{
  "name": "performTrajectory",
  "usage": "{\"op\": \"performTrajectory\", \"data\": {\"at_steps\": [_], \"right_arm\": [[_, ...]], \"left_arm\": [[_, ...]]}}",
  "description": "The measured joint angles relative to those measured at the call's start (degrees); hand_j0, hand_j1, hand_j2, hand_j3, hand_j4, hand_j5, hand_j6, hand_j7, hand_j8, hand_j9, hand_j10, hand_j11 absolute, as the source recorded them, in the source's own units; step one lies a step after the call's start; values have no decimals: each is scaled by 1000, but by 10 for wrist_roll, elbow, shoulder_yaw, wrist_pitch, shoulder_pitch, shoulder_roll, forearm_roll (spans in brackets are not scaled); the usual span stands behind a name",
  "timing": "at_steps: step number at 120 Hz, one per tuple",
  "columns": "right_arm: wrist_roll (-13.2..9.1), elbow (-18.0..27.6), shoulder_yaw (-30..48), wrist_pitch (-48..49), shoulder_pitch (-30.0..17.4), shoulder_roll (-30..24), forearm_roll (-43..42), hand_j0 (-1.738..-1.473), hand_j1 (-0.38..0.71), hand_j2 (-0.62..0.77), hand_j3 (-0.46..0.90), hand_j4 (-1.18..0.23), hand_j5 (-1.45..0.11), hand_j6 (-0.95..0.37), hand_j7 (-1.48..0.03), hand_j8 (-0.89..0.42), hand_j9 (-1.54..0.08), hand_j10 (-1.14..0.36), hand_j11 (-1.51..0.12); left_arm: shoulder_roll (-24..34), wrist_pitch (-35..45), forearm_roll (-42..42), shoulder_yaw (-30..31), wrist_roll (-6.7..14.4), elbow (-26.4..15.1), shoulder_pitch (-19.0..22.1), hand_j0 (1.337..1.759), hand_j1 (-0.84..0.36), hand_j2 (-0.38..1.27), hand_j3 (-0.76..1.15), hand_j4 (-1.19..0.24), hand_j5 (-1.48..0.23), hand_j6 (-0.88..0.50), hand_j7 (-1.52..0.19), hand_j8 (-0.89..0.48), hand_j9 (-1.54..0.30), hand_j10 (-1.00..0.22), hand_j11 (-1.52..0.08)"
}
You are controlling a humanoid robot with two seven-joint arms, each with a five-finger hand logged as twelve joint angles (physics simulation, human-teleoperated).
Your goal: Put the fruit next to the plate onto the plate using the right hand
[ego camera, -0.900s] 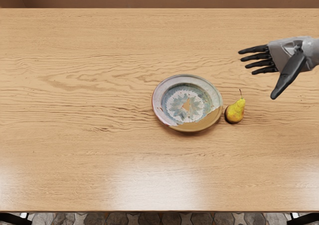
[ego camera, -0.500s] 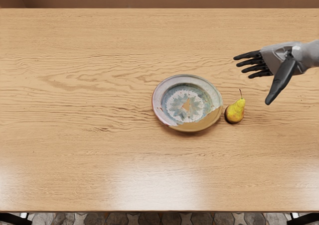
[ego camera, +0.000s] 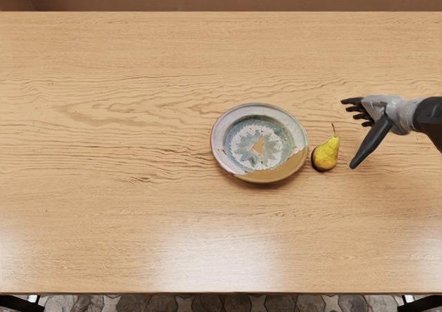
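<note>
Glazed ceramic plate [ego camera: 228,122] with a blue-green patterned centre sat on the light wooden table [ego camera: 138,84]. Yellow pear [ego camera: 325,154] stood just beside its right rim, stem up. Grey right hand [ego camera: 376,112] with black fingers [ego camera: 364,148] hovered near the pear's right, fingers spread, gripping nothing. We judged: descend, close around the pear's belly, lift clear before crossing the rim.

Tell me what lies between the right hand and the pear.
Only bare table, in the head view; the right hand hangs apart from the pear.
</note>
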Motion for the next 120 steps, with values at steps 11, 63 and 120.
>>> {"op": "performTrajectory", "data": {"at_steps": [11, 63, 120], "right_arm": [[22, -2, -1, -4, -16, 11, -23, -1658, -349, 1, 0, -3, 0, -5, 0, -4, 0, -3, 0], [98, -10, -1, -14, -54, 37, -104, -1658, -349, 1, 0, -3, -1, -5, 0, -4, 0, -3, 0], [115, -10, -1, -15, -77, 46, -151, -1658, -325, -2, 0, -24, -28, -26, -27, -25, -28, -24, -28]], "left_arm": [[0, 0, 0, 0, 0, 0, 0, 1658, 340, 1, 0, -7, -9, -7, -9, -7, -9, -7, -9], [0, 0, 0, 0, 0, 0, 0, 1658, 340, 1, 0, -7, -9, -7, -9, -7, -9, -7, -9], [0, 0, 0, 0, 0, 0, 0, 1658, 341, 1, 0, -7, -9, -7, -9, -7, -9, -7, -9]]}}
